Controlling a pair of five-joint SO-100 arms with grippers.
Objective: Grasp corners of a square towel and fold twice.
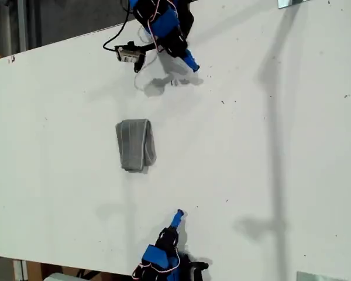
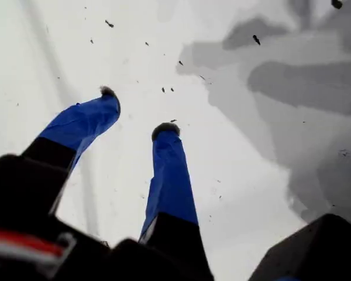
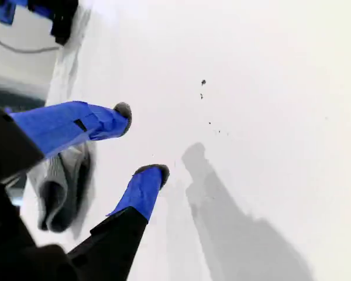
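Towel (image 1: 135, 145) lies folded, well apart from both open hands.

Both arms (image 1: 164, 26) were blue w/ black joints, red & white wires looped over them. Fingers (image 2: 169, 175) wrapped in blue tape, dark tips. Black cable ran to a small cam module (image 1: 127, 54).

White speckled table (image 1: 269, 146) under bright light, long shadows.

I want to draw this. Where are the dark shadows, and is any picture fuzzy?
Exterior view: soft grey shadows lie on the table under both arms; the towel looks sharp enough. First wrist view: big overlapping grey shadows, and the blue fingers look slightly blurred. Second wrist view: one long shadow, and the towel is fuzzy.
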